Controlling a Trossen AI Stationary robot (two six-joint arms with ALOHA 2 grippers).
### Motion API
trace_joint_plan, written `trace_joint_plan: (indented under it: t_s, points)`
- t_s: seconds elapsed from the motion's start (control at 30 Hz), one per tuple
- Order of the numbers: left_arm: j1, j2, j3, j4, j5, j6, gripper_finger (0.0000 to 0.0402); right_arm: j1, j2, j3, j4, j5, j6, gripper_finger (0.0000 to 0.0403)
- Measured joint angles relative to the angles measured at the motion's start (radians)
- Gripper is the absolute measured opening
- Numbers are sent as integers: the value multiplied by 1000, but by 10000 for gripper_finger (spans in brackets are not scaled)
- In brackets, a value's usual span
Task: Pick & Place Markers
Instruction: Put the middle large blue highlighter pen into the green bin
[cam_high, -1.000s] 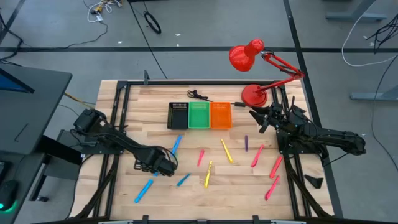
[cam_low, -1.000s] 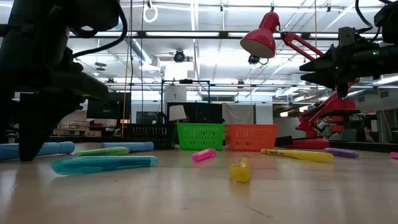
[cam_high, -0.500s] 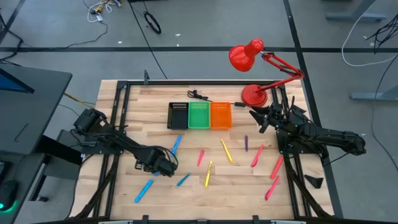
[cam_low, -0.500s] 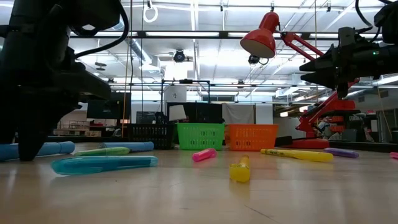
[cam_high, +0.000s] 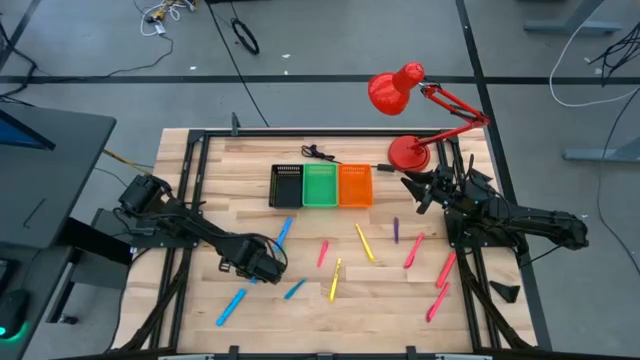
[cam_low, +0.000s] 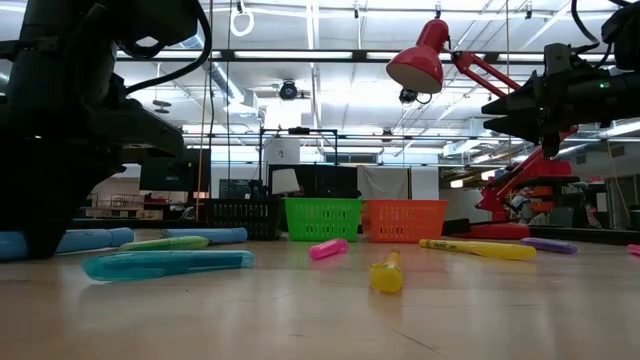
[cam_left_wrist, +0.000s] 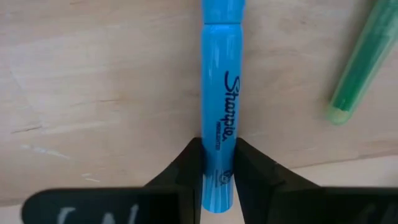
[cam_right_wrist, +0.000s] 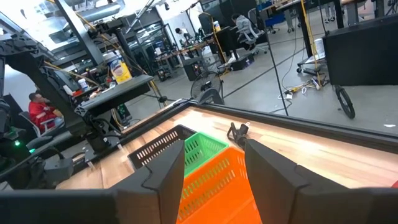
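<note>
The left hand is pinching only the tail of a blue Sharpie highlighter lying on the bench, so it is risking a pivot or slip on lifting, while the right hand is held level and part open to the right of the bins.

Bright overhead ceiling lights, soft shadows, blurred low-view foreground

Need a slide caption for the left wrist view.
Left tool closed on a blue plastic marker lying on the wooden table.
</note>
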Motion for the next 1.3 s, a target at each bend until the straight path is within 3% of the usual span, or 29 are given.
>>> trace_joint_plan:
  t_s: [0.17, 0.67, 0.9, 1.3]
  points:
    - [1, -3, 3, -3, -16, 17, 70, 0, 0, 0, 0, 0, 0, 170]
    - [-5, -193, 12, -56, -281, 99, 70, 0, 0, 0, 0, 0, 0, 170]
    - [-6, -320, 13, -98, -382, 294, 70, 0, 0, 0, 0, 0, 0, 170]
    - [-6, -572, 13, -109, -513, 789, 69, 0, 0, 0, 0, 0, 0, 170]
